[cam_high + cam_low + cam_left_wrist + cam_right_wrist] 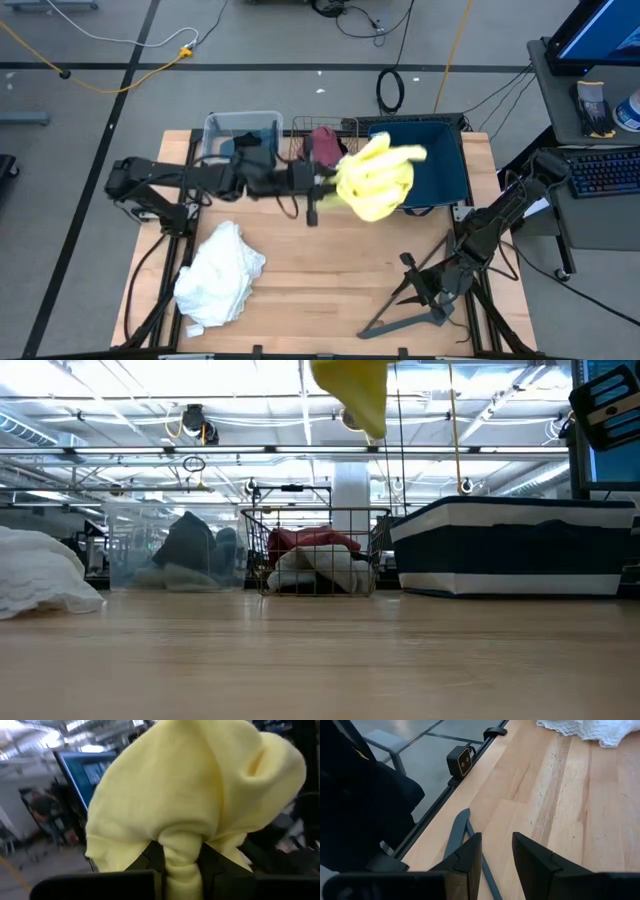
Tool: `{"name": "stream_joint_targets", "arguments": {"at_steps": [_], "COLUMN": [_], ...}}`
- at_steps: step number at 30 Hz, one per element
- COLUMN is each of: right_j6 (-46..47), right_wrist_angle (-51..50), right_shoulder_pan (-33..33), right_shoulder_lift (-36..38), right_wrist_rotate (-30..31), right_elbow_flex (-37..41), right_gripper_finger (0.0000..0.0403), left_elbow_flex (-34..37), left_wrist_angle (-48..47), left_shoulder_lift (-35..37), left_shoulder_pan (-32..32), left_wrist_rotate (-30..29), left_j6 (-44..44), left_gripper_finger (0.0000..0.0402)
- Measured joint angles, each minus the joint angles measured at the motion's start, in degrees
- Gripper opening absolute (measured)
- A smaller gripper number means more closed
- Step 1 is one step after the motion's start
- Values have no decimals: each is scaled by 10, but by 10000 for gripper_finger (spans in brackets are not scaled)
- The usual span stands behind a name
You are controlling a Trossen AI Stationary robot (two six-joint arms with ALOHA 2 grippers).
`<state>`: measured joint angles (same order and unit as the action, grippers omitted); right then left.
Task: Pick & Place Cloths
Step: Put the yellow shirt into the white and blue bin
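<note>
A yellow cloth (378, 178) is lifted high above the table and is shut in my left gripper (334, 186), at the near-left corner of the blue bin (440, 170). In the low view its bottom end (358, 392) hangs from the top of the picture. A white cloth (220, 272) lies crumpled on the table's near-left part. A maroon cloth (326, 143) rests on white fabric in the wire basket (310, 555). Dark cloths (190, 545) fill the clear tub (240, 130). My right gripper (497, 857) waits open above the table's near-right edge. My left gripper pinches a bunched, gathered fold of the yellow cloth (182, 862) between its two fingers (215, 870). It comes in about level from the table's left. The cloth is lifted clear of the table and billows out beyond the fingertips, with several layers in the pinch.
A dark grey hanger (405, 315) lies on the table under my right gripper, and its arm (457, 832) shows beside the fingers. The tub, wire basket and blue bin stand in a row along the far edge. Bare wood (320, 290) lies between the white cloth and the hanger.
</note>
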<state>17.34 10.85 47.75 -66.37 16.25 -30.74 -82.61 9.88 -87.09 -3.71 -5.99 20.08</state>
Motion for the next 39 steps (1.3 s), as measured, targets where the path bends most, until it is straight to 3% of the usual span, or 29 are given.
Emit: {"name": "stream_joint_targets", "arguments": {"at_steps": [13, 20, 28, 33, 39], "right_j6": [0, 0, 9, 15, 15], "right_wrist_angle": [-1, -5, -10, -12, -30], "right_shoulder_pan": [0, 0, 0, 0, 0], "right_shoulder_lift": [0, 0, 0, 0, 0], "right_wrist_rotate": [1, 1, 1, 0, 0], "right_elbow_flex": [0, 0, 0, 0, 0], "right_gripper_finger": [100, 100, 100, 100, 100], "left_elbow_flex": [-16, -113, -251, -272, -273], "left_wrist_angle": [230, 227, 145, 142, 155], "left_shoulder_lift": [-94, -192, -303, -328, -337], "left_shoulder_pan": [125, 153, 177, 199, 248], "left_wrist_rotate": [186, 244, 292, 344, 431], "left_j6": [-30, -53, -62, -93, -190], "left_gripper_finger": [41, 41, 41, 41, 41]}}
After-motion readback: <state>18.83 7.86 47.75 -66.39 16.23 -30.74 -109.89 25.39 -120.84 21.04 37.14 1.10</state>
